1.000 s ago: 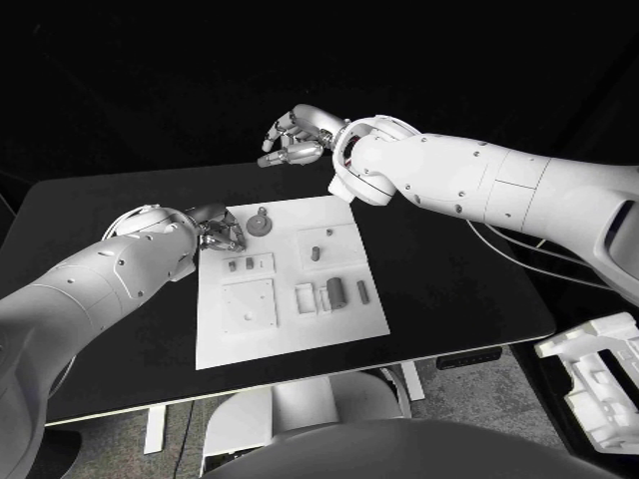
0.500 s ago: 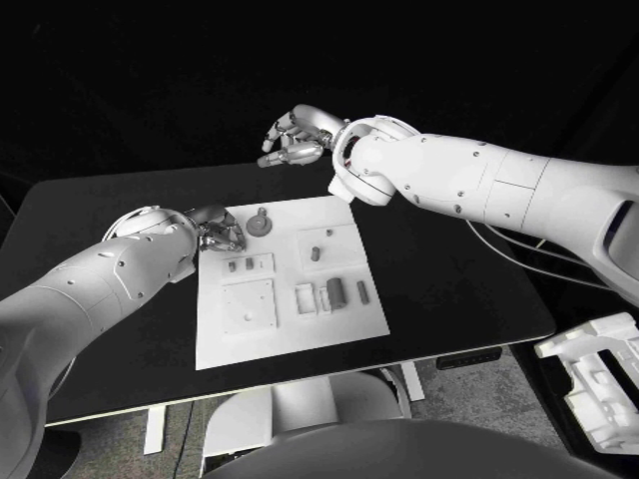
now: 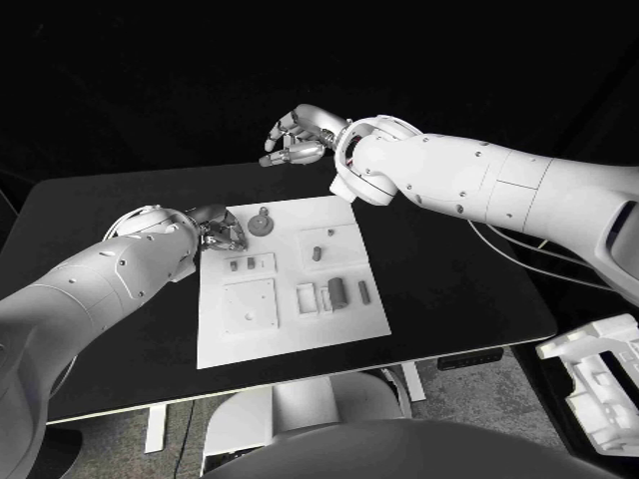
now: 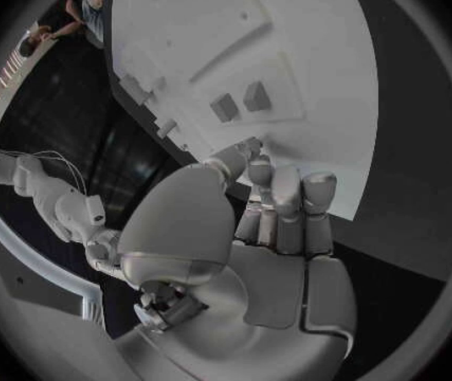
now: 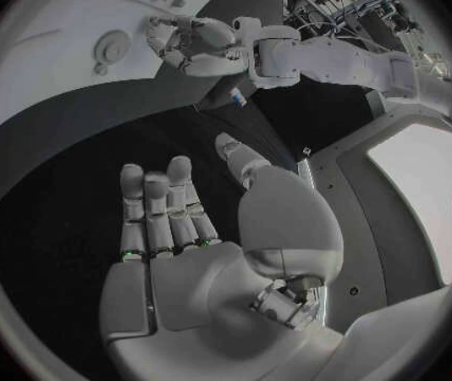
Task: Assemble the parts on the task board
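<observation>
Black table (image 3: 449,269) under board; white moulded foam piece (image 3: 608,384) on floor beside table.

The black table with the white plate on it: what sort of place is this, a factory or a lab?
Most likely a robot test lab. A single black table holds only a white task board with small parts for practice assembly. The left hand rests at the board's edge; the right hand hangs over the table's far edge.

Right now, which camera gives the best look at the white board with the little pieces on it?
The head view: the whole task board lies flat with its parts spread out. The left wrist view shows part of it bent; the right wrist view catches one corner.
</observation>
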Controlling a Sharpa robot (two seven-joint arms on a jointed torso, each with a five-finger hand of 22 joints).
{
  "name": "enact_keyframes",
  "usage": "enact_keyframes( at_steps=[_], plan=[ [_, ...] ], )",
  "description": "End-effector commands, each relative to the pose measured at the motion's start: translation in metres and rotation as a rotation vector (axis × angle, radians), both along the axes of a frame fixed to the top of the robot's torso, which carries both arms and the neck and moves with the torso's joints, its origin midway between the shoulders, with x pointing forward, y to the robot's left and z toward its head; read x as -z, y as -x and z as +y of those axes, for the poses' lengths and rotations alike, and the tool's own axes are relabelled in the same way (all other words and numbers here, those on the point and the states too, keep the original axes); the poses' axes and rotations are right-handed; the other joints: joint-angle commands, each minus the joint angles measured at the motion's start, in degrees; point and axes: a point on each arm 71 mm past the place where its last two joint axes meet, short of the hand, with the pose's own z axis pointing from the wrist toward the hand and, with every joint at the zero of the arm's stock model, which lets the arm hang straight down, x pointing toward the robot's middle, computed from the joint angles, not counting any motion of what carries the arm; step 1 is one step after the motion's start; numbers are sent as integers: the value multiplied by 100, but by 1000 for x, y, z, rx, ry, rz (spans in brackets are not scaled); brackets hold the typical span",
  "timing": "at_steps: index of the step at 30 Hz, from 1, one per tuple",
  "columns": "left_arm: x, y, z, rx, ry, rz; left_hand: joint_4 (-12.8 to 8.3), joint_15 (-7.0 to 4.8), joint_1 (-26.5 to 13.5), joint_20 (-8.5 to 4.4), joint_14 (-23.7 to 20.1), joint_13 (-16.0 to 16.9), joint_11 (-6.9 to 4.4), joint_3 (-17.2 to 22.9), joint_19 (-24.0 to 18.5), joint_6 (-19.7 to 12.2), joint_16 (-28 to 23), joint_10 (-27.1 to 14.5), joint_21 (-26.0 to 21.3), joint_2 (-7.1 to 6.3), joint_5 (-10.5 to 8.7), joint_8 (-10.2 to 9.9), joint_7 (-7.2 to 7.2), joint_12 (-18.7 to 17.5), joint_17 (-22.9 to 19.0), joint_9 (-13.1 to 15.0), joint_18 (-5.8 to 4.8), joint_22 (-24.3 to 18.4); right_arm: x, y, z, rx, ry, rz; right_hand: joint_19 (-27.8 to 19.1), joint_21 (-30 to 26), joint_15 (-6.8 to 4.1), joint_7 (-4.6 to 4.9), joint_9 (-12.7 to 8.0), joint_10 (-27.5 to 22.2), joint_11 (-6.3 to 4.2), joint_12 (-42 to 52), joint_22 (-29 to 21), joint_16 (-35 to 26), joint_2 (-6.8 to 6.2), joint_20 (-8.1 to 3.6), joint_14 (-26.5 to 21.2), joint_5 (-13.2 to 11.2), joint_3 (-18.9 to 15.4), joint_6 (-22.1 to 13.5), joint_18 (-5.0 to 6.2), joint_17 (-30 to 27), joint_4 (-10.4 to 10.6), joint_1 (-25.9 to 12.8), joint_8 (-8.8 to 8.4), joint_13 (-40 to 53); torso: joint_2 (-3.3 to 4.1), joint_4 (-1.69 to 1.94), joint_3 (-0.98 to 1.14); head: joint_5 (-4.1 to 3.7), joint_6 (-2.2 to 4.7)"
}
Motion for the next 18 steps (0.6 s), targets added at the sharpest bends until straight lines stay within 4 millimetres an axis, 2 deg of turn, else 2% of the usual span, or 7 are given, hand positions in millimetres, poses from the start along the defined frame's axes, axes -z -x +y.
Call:
enact_keyframes(
  at_steps=[1, 10, 18],
  plan=[
    [-1, 0, -1, -2, 15, -2, 7, 1, -17, -13, -6, -1, 25, -34, -15, 3, 40, -24, 362, -60, 10, 27, -33, 23, -7, 11, 93, 6, 0, 0, 0, -7, 3, -4, 17, 8, -21, 14, 7, 26, -2, 25, -5, 24, -39, -10, 35, -14, -37, 5, -32, -7, -4, -35, 11, -6, 0, -1, -7, 9, 1],
    [-1, 0, -1, -6, 17, -4, 8, -1, -19, -14, 1, 0, 22, -39, -10, 25, 47, -17, 368, -66, 12, 45, -36, 30, -8, 19, 95, 8, 0, 0, 0, -6, 4, -4, 17, 7, -21, 14, 7, 26, -2, 25, -6, 24, -39, -10, 35, -14, -37, 5, -32, -7, -3, -36, 11, -6, 0, -4, -6, 23, 1],
    [-2, -1, 1, -12, 22, -12, 8, -2, -20, -15, 5, 1, 21, -42, -7, 35, 51, -12, 370, -71, 12, 54, -38, 34, -8, 23, 96, 9, 0, 0, 0, -6, 4, -3, 17, 7, -21, 14, 7, 26, -2, 25, -6, 24, -38, -10, 35, -13, -37, 4, -32, -7, -3, -37, 10, -7, -1, 7, -6, 20, 14]
  ],
)
